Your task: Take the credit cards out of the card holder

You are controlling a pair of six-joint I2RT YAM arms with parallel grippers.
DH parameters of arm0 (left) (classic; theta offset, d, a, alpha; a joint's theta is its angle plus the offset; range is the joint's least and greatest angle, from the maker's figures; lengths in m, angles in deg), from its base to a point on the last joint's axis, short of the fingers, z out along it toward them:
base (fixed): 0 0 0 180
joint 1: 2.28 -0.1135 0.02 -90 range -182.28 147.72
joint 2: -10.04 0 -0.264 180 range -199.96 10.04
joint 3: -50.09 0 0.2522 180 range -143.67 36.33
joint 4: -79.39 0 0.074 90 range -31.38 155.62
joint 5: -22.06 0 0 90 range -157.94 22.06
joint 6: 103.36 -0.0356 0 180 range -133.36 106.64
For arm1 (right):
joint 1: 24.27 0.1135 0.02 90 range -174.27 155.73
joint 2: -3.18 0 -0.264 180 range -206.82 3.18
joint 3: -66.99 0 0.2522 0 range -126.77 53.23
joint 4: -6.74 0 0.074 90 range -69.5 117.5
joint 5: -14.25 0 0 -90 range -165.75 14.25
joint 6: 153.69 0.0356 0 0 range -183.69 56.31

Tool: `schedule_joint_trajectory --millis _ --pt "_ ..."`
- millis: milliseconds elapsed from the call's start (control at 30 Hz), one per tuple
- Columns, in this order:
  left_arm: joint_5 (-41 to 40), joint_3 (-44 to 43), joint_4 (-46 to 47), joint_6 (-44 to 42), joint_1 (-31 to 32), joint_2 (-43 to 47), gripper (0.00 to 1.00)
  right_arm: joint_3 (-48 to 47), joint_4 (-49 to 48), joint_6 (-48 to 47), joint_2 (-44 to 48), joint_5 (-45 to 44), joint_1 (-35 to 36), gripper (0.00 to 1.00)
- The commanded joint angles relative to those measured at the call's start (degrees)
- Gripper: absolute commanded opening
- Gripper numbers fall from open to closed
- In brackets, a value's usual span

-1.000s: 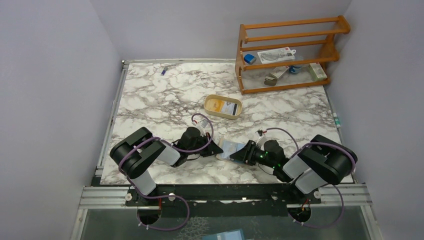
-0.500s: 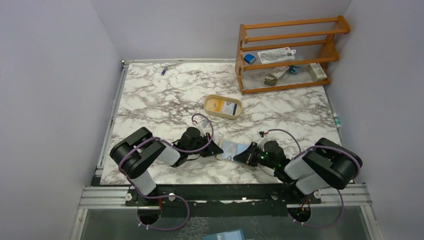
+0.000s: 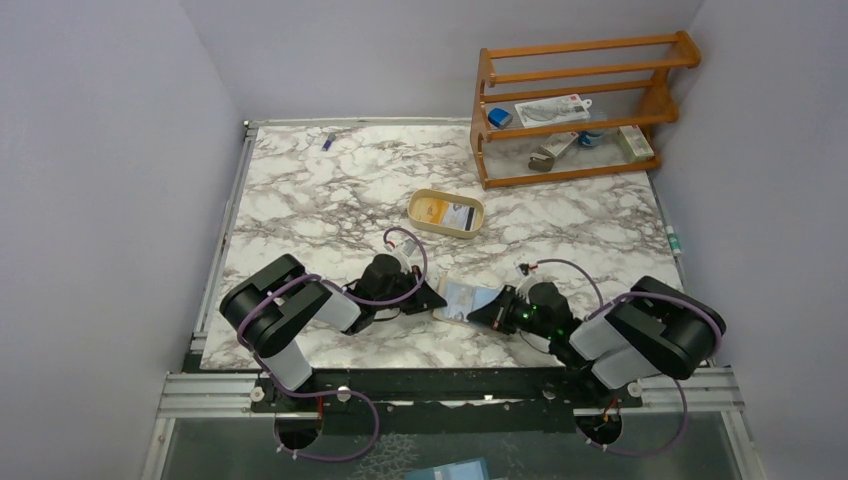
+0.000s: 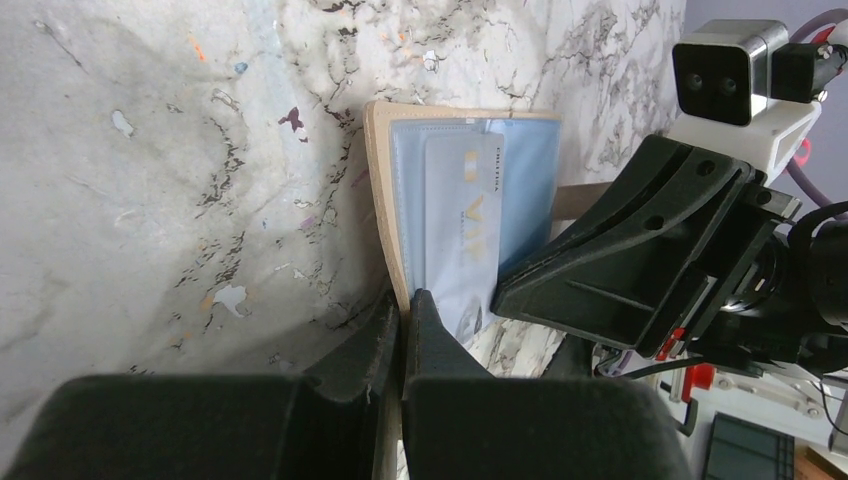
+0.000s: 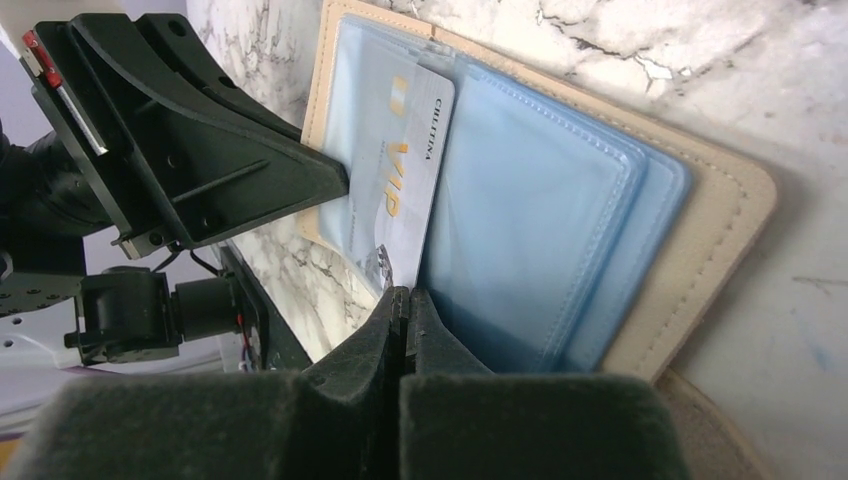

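Right wrist: right gripper (image 5: 400, 296) seemingly pinches VIP card (image 5: 398, 165); left gripper (image 4: 402, 302) pinches edge of card holder (image 4: 378, 185).

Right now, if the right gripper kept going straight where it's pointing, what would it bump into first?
The bluish-white credit card in the card holder. The right gripper, shut, sits right at the card's corner. Whether it touches the card is unclear.

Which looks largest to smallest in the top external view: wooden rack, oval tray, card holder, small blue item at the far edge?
1. wooden rack
2. oval tray
3. card holder, partly covered; close to the tray, so this order is unsure
4. small blue item
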Motion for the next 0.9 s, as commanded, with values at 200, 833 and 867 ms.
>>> schedule_joint_trajectory --millis 200,833,867 --pt "1.32 1.24 -6.37 -2.38 0.59 -2.27 0.00 5.12 12.50 -0.74 10.87 -4.52 -0.61 0.01" --pt "1.58 0.80 -6.41 -2.47 0.51 -2.67 0.00 4.98 20.52 -2.01 15.55 -5.62 -1.18 0.44" --pt "1.54 0.80 -6.35 -2.36 0.55 -2.55 0.00 5.18 18.74 -1.51 14.11 -5.42 -1.15 0.47"
